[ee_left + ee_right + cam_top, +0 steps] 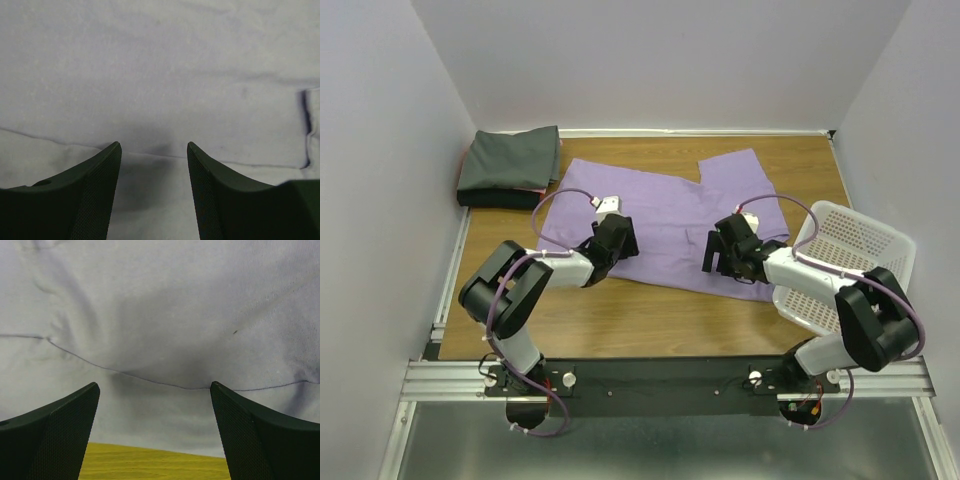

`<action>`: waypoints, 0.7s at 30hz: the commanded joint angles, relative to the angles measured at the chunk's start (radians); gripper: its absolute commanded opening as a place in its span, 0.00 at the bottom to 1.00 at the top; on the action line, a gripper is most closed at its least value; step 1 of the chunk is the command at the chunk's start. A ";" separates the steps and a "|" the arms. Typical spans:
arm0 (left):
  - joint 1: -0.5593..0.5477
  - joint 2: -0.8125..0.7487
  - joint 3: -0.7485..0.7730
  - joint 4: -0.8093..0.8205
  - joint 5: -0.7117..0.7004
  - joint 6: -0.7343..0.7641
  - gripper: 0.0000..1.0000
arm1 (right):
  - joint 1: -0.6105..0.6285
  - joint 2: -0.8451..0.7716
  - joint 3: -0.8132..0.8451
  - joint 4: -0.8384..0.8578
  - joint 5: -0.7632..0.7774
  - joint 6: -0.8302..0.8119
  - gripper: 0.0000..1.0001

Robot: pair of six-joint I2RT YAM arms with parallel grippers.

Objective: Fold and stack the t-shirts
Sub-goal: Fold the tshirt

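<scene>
A lavender t-shirt (670, 215) lies spread flat on the wooden table. My left gripper (617, 240) is open just above its left near part; the left wrist view shows its two fingers apart over the lavender cloth (160, 90) and a fold line. My right gripper (725, 255) is open over the shirt's right near edge; the right wrist view shows the cloth (165, 315), a folded edge and bare wood below. A folded dark grey t-shirt (510, 160) sits at the far left corner on a stack, with a pinkish edge (535, 187) just visible under it.
A white plastic mesh basket (845, 265) stands at the right, next to my right arm. White walls close in the table on three sides. Bare wood (650, 320) runs along the near edge in front of the shirt.
</scene>
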 commanded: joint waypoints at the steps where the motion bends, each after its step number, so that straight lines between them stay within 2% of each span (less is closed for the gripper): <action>1: -0.010 0.034 -0.013 0.058 0.009 0.002 0.63 | 0.009 0.025 -0.048 0.028 0.043 0.013 0.98; 8: -0.017 -0.011 -0.090 0.031 -0.046 -0.047 0.63 | 0.041 -0.003 -0.119 0.014 -0.012 0.074 0.98; 14: -0.020 -0.086 -0.143 -0.055 -0.106 -0.098 0.63 | 0.124 -0.029 -0.142 -0.037 -0.024 0.140 0.98; 21: -0.036 -0.175 -0.175 -0.098 -0.107 -0.118 0.63 | 0.203 -0.069 -0.152 -0.099 -0.013 0.221 0.98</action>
